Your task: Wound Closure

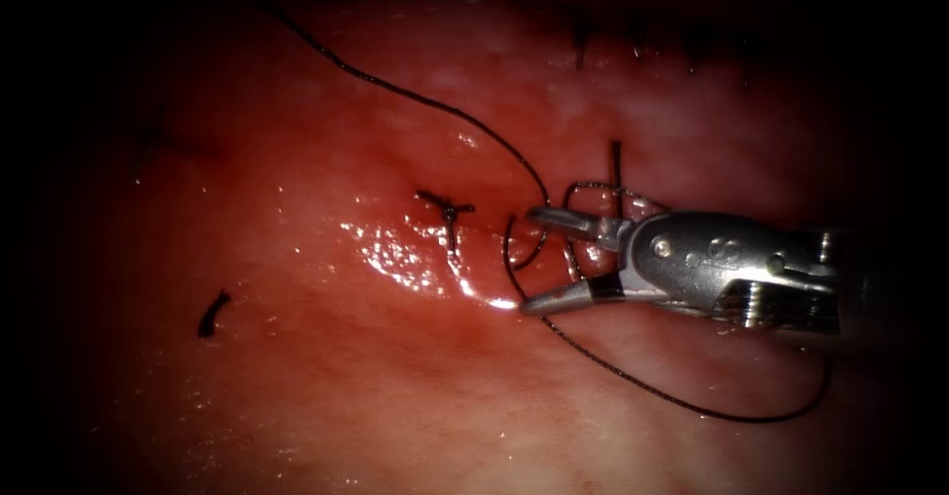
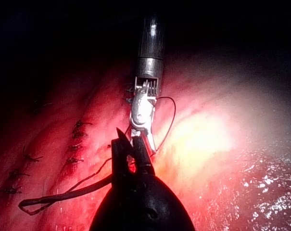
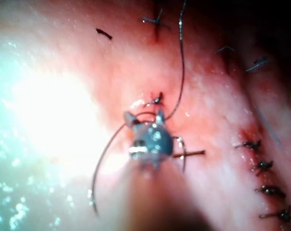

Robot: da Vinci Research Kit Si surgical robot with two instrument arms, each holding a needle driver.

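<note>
- Tissue (image 1: pixel 346 386): pink and wet across the endoscope view, with glistening red fluid (image 1: pixel 395 255) just toward 9 o'clock of the open tool tips.
- Right arm's tool: enters the endoscope view from 3 o'clock, metal wrist lying almost level. Right pincer (image 1: pixel 532 263) spread wide, gripping nothing, one tip toward 12 o'clock and the other toward 6 o'clock, with loops of thread between them.
- Seen end-on in the right wrist view (image 3: pixel 145 117): both tips apart, thread curling round the tool on either side.
- Seen from the opposite side in the left wrist view (image 2: pixel 144 144): shaft, wrist and parted tips pointing down at the tissue.
- Left pincer (image 2: pixel 127 144): a dark shape close to the lens in the left wrist view, just in front of the right tool's tips. Open or closed, holding something or not: cannot tell.
- Thread (image 1: pixel 415 95): long dark strand running from 11 o'clock in the endoscope view down to the tool tips, then sweeping under the tool toward 4 o'clock.
- Row of tied stitches (image 3: pixel 265 166): clear in the right wrist view, also lined up in the left wrist view (image 2: pixel 75 144).
- Single tied stitch (image 1: pixel 447 208): in the tissue just at 9 o'clock of the upper tip, and close ahead of the tips in the right wrist view (image 3: pixel 156 100).
- Cut end of thread (image 1: pixel 212 313): loose on the tissue, well apart toward 8 o'clock.
</note>
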